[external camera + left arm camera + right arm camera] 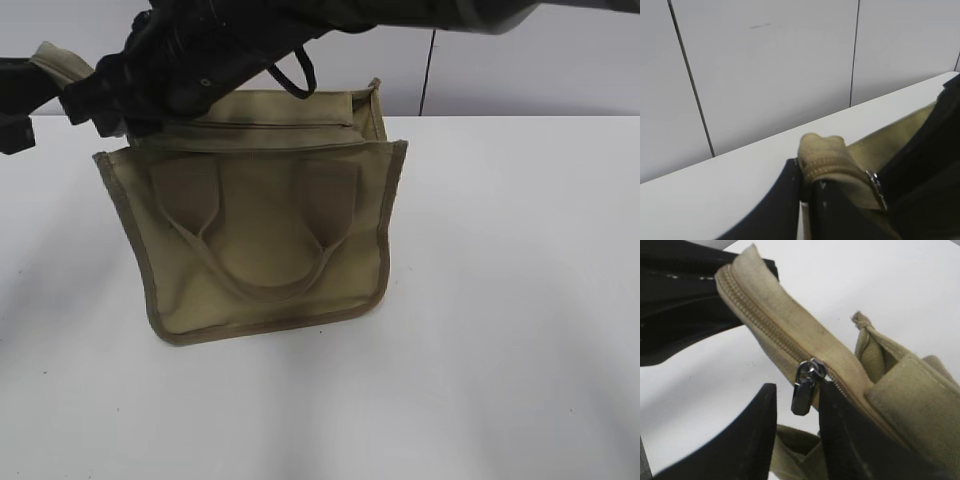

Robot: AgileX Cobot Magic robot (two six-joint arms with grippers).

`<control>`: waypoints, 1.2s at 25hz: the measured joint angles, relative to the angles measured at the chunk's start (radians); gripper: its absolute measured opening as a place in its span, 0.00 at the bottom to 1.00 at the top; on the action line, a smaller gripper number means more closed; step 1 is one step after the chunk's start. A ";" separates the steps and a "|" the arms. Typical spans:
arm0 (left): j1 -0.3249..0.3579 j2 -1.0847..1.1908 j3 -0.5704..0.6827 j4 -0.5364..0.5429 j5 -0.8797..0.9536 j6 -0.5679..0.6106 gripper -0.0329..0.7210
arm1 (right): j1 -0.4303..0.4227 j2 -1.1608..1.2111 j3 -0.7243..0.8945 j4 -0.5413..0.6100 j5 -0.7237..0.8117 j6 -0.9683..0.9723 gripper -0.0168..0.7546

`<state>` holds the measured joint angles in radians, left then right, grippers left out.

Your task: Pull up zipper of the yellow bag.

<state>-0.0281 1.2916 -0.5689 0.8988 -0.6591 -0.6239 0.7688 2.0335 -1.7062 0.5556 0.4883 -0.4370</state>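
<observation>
The yellow bag [265,225] stands upright on the white surface [500,330], its two handles facing the exterior camera and its top panel half hidden under the dark arms. In the left wrist view the left gripper [807,187] has its jaws clamped on a folded fabric end tab of the bag's top. In the right wrist view the right gripper [796,425] has its jaws parted around the dangling silver pull [804,387] of the zipper [765,330], not pinching it. The pull is small and swings free, so closing off-centre could push it aside or catch only canvas. If the left grip slips, the panel would likely slacken, the teeth bunch and the slider jam. A pull angled off the zipper line could tip the light bag.
</observation>
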 joint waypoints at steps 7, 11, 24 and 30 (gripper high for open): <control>0.000 0.000 0.000 0.000 -0.041 -0.008 0.05 | 0.000 0.000 0.000 -0.051 -0.065 0.116 0.30; 0.000 0.000 0.000 0.003 -0.047 -0.023 0.05 | 0.000 0.011 0.000 -0.053 -0.079 0.128 0.17; 0.000 0.000 0.000 0.006 -0.027 -0.027 0.05 | -0.008 -0.023 0.000 -0.150 -0.004 0.129 0.01; -0.001 0.000 0.000 0.012 0.022 -0.027 0.05 | -0.061 -0.040 0.000 -0.164 0.096 0.129 0.01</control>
<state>-0.0290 1.2916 -0.5689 0.9111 -0.6372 -0.6509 0.7082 1.9937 -1.7062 0.3915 0.5840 -0.3079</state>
